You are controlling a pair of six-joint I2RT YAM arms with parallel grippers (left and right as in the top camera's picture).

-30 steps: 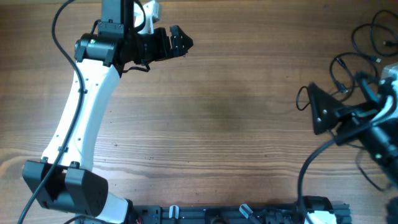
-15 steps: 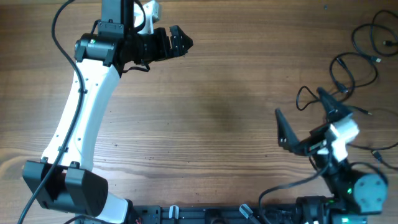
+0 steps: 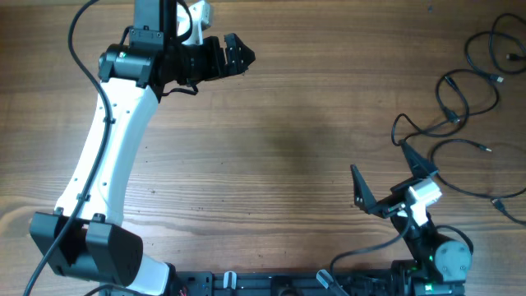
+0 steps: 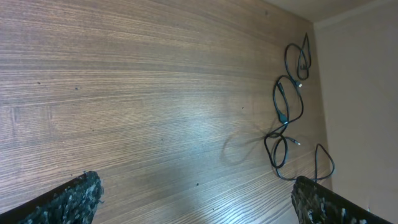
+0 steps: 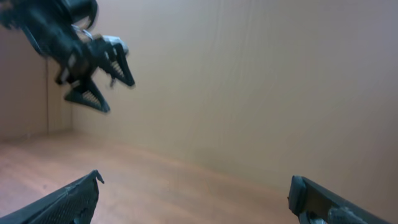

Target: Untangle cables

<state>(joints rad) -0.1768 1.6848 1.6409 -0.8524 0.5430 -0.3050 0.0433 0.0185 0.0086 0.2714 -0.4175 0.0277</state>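
Cables (image 3: 454, 117) lie in loose loops at the tabletop's (image 3: 288, 148) right edge. Right gripper (image 3: 378, 158), jaws wide apart, is in the air well above the table, holding nothing. Left gripper (image 3: 244, 51), also spread wide, is well apart just left of centre near the top of the overhead view.

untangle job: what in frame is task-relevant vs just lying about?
Job: cables, loose loops at far right; left gripper, open, empty; right gripper, open, empty.
Just there: wooden table; left arm's own wire; black rail along the bottom edge.
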